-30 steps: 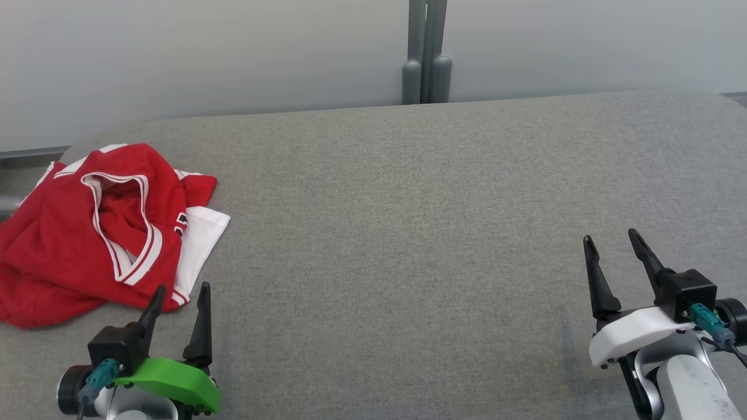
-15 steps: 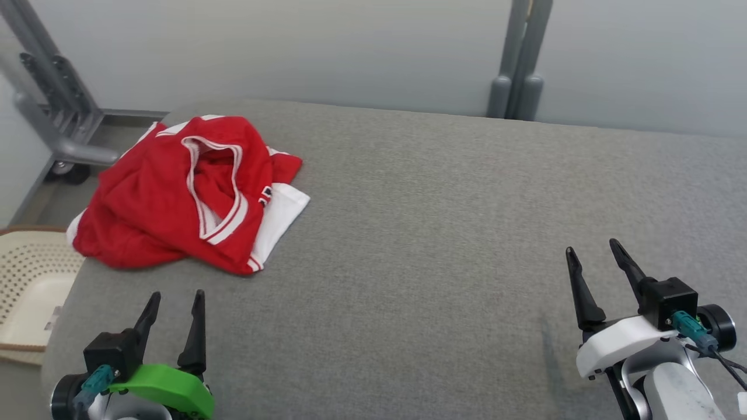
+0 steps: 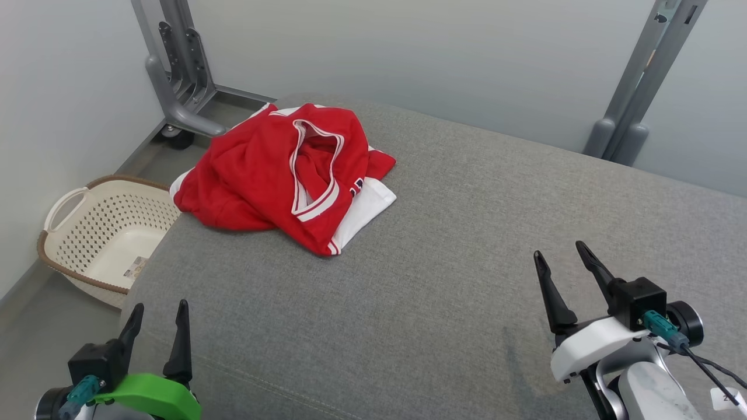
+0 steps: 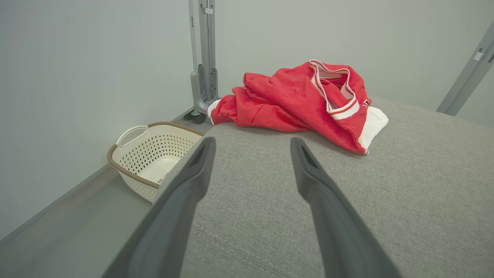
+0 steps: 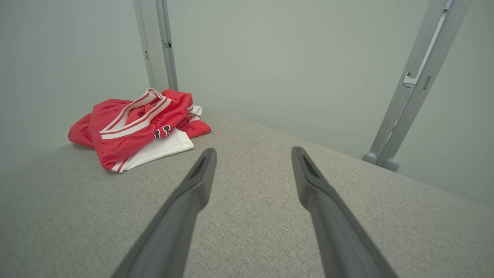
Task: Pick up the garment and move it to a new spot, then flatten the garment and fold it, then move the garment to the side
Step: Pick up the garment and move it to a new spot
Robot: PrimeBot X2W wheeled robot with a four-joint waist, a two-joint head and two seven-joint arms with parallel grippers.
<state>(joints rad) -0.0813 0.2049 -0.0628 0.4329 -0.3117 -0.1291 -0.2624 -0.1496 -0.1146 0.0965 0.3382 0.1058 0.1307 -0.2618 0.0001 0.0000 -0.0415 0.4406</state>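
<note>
Head view: garment (image 3: 262, 169) crumpled on table (image 3: 467, 233) corner, just beside basket (image 3: 99, 233). Left gripper (image 3: 159, 307) near basket, right gripper (image 3: 557, 248) well apart from it; both spread, empty.
Left wrist view: cloth looks soft, light, limp; you should expect sag.
Right wrist view: you'd best pinch striped band (image 5: 135, 119), on side away from basket.

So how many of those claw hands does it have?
2. The left gripper, green-based, is at the lower left of the head view; the right gripper, white-based, at the lower right. Both are open and empty.
</note>
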